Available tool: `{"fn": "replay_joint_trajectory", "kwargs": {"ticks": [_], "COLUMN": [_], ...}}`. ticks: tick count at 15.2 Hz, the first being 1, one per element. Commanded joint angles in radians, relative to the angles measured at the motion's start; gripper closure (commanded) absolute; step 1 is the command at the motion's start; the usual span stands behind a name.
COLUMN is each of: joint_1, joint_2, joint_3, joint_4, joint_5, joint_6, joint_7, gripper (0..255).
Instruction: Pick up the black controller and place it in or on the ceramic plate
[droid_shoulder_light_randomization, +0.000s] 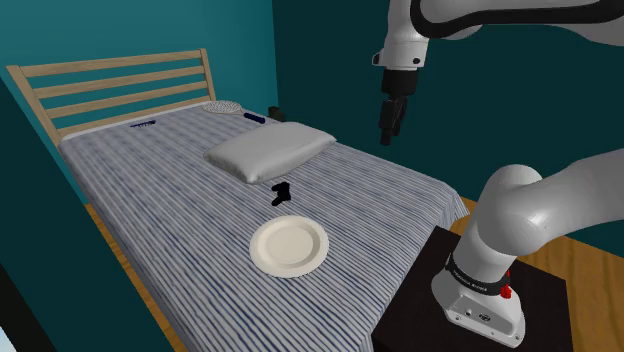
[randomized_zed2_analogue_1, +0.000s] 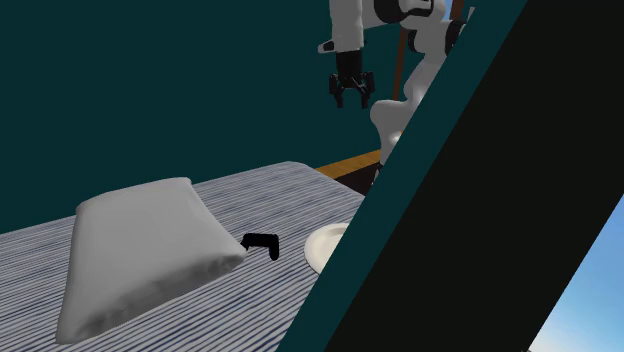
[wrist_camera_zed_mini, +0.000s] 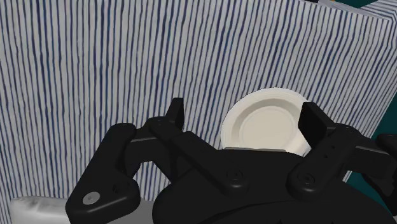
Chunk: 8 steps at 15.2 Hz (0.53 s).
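The black controller (droid_shoulder_light_randomization: 281, 193) (randomized_zed2_analogue_1: 262, 243) lies on the striped bedcover, between the pillow and the plate. A round cream plate (droid_shoulder_light_randomization: 289, 245) (wrist_camera_zed_mini: 270, 124) rests flat on the bed near its foot; in the second exterior view a wall edge cuts off part of the plate (randomized_zed2_analogue_1: 326, 246). My gripper (droid_shoulder_light_randomization: 388, 128) (randomized_zed2_analogue_1: 352, 98) (wrist_camera_zed_mini: 245, 118) hangs high in the air, well above the bed and off to the shoulder view's right of the controller. Its fingers (wrist_camera_zed_mini: 176, 113) stand apart with nothing between them. In the wrist view the plate shows far below, between the fingertips.
A grey pillow (droid_shoulder_light_randomization: 270, 152) (randomized_zed2_analogue_1: 140, 255) lies just behind the controller. A wooden slatted headboard (droid_shoulder_light_randomization: 110, 85) and a few small items (droid_shoulder_light_randomization: 225, 105) are at the bed's far end. Teal walls surround the bed. My dark stand (droid_shoulder_light_randomization: 480, 310) sits beside the bed's foot.
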Motion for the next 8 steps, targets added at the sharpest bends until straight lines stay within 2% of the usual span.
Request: {"fn": "replay_joint_trajectory", "kwargs": {"ticks": [1, 8], "joint_1": [0.0, -0.005], "joint_2": [0.0, 0.213], "joint_3": [0.0, 0.05], "joint_4": [0.0, -0.012], "joint_5": [0.0, 0.024], "joint_6": [0.0, 0.245], "joint_7": [0.0, 0.082], "gripper": [0, 0]}}
